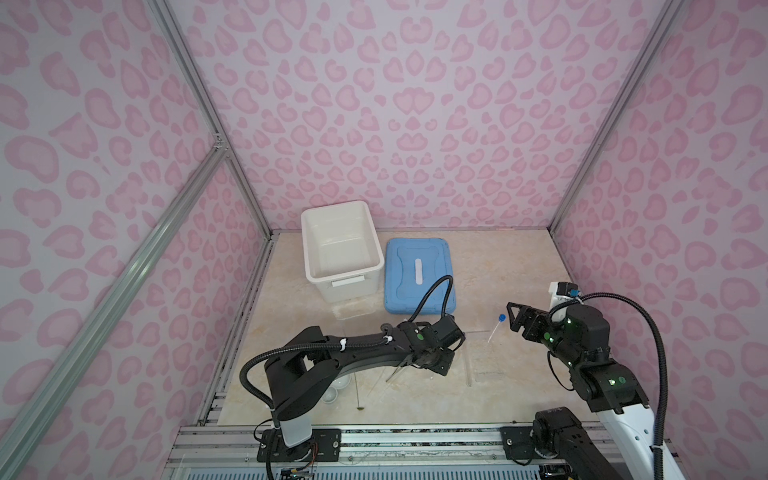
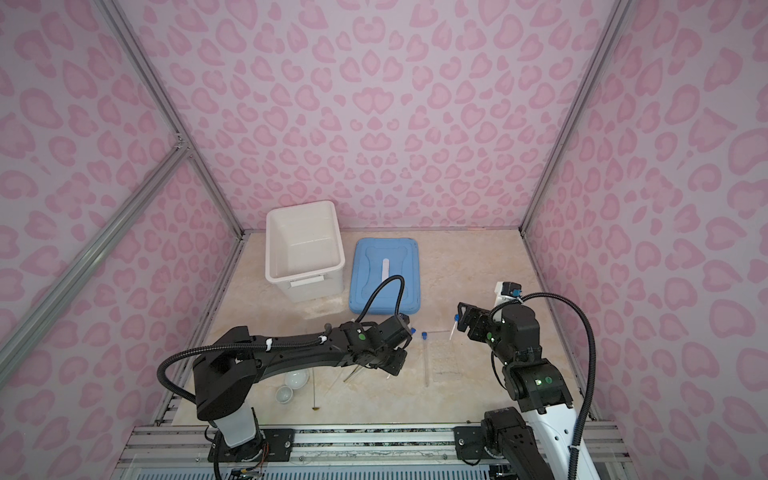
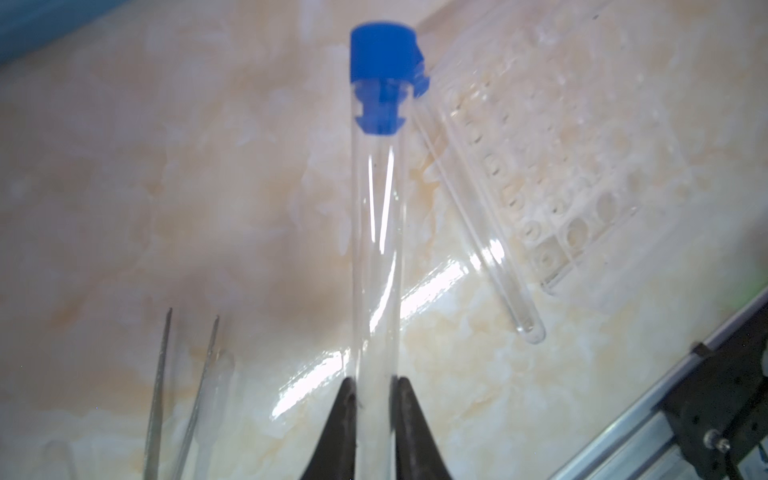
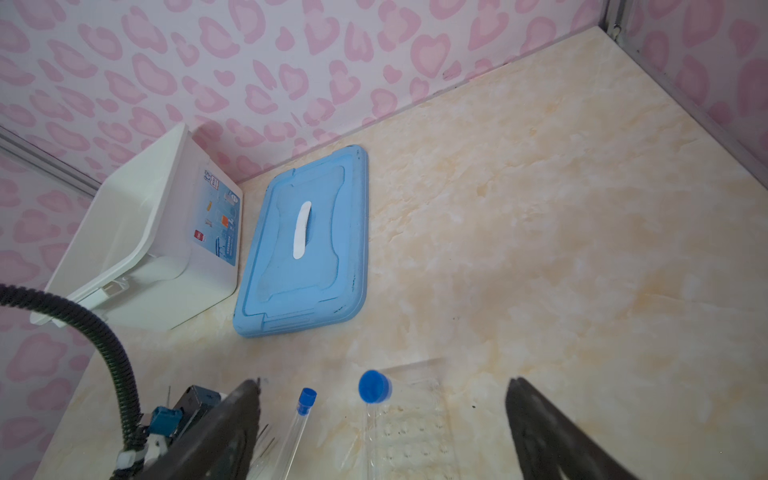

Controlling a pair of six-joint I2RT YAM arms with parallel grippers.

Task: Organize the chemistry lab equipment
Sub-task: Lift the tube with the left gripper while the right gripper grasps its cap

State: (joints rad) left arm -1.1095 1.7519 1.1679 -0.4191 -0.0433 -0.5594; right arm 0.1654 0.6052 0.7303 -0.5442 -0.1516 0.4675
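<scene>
Step in hand, as I read it: racking the tubes. My left gripper [image 3: 374, 380] is clenched on a long clear blue-capped tube [image 3: 376, 208]. The grip sits far from the cap, and the tube is lifted off the marbled beige table [image 1: 498, 270], near the clear plastic rack [image 3: 561, 166]. My right gripper [image 1: 515, 319] hangs released above the rack's far end, jaws wide, holding nothing.

Next move, my judgement: tip the held tube upright over a free well and lower the round end in. Enough glass must show below the jaws, and the neighbouring tube is close enough to knock.

Count:
- Tubes, three: the held one; a second tube [image 2: 424, 357] lying flat on the table along the rack's edge; a third tube [image 1: 496, 329] rising tilted at the rack near the right gripper. I cannot tell whether the third is seated in a well.
- Rack, one.
- Small white round dishes, two: a farther dish [image 2: 296, 379] and a nearer dish [image 2: 284, 394], just beside each other by the left arm.
- Metal tweezers [image 3: 160, 395], one pair.
- Long thin rod [image 2: 314, 390], one.
- Clear dropper: I cannot pick it out with certainty.
- At the back, well apart from the glassware: one open white plastic bin [image 1: 343, 276] and one blue lid [image 1: 399, 270] beside it.
</scene>
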